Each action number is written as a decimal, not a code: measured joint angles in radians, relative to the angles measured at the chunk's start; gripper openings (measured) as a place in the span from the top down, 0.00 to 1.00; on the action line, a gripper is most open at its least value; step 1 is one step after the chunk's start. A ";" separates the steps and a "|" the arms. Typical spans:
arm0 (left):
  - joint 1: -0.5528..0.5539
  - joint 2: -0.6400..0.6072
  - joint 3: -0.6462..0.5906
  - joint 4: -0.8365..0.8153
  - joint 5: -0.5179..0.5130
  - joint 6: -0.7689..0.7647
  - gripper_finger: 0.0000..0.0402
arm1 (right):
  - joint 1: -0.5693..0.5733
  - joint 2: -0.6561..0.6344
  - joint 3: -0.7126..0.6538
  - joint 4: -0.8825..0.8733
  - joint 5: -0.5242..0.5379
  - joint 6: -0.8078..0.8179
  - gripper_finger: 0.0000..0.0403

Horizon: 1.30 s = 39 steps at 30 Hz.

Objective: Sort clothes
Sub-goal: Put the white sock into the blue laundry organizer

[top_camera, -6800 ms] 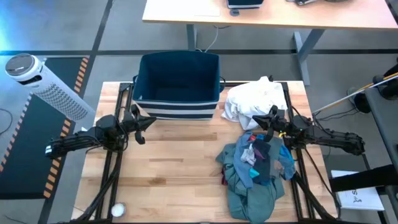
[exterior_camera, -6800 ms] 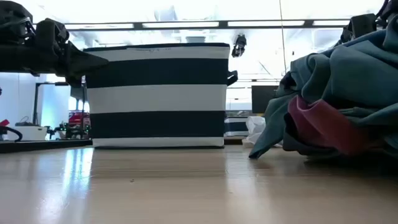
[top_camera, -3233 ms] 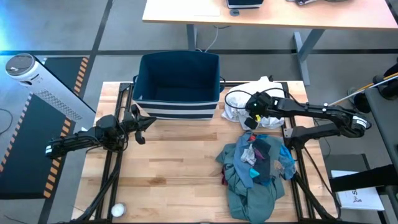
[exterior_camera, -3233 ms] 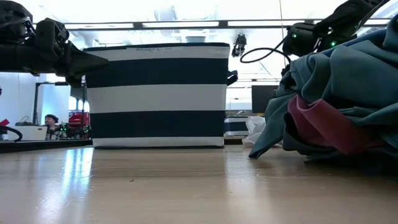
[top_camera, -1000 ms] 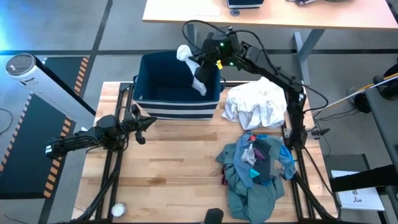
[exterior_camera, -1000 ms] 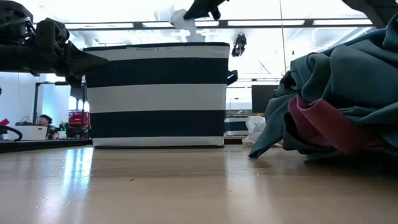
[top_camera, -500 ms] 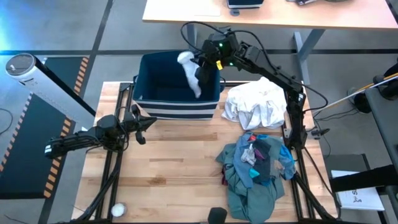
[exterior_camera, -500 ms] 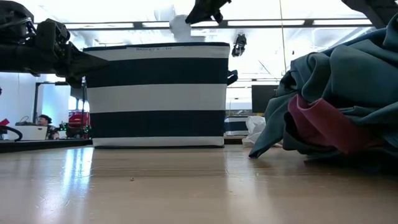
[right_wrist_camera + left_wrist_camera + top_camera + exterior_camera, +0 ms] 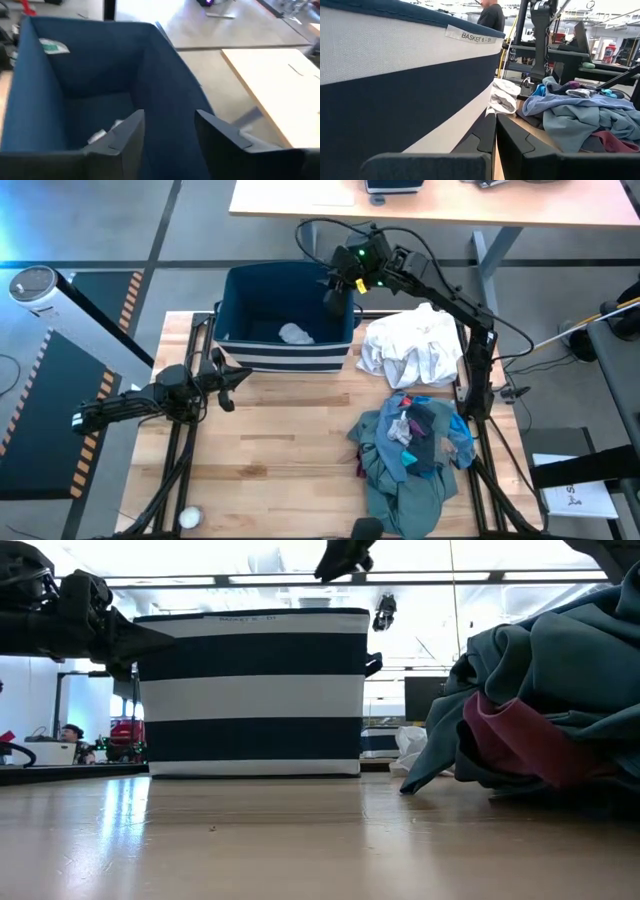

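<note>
In the high view, the right end effector [image 9: 336, 292] hangs over the right rim of the bin [image 9: 340, 340] at the upper middle of the frame, its fingers spread and empty. A small white piece [image 9: 296, 334] lies on the bin floor, lower middle of its inside. Half a second ago that piece was dangling from the end effector above the bin; it has now dropped in, so one drop is done. The large white garment [image 9: 410, 345] lies on the table [image 9: 270, 450] just right of the bin, and the mixed pile [image 9: 410, 450] of teal, dark, blue and red pieces sits below it at the lower right. The left end effector [image 9: 237, 376] waits at the left, just below the bin's front corner, out of the way.

In the low view, the striped bin [image 9: 250, 690] fills the middle, the right end effector [image 9: 345, 554] shows dark above its rim at the top, and no white cloth hangs there as it did before. The teal heap [image 9: 550, 670] with a red fold [image 9: 515, 745] rises at the right.

In the left wrist view, the left arm's fingers [image 9: 485, 137] lie pressed together, holding nothing, beside the bin wall [image 9: 395, 75]; the pile [image 9: 575, 107] shows to the right.

In the right wrist view, the open fingers [image 9: 127, 132] frame the bin's inside [image 9: 75, 80], with the white piece [image 9: 105, 132] low at the left, partly behind the left finger.
</note>
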 joint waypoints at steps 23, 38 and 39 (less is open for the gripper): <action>0.000 0.019 0.000 0.065 -0.001 0.071 1.00 | 0.000 -0.262 -0.213 -0.400 0.042 0.031 1.00; 0.000 0.029 0.000 0.070 0.000 0.071 1.00 | 0.000 -0.577 -0.928 -0.241 0.042 0.125 1.00; 0.000 0.031 0.000 0.070 0.000 0.071 1.00 | 0.000 -0.589 -0.964 -0.242 0.044 0.124 1.00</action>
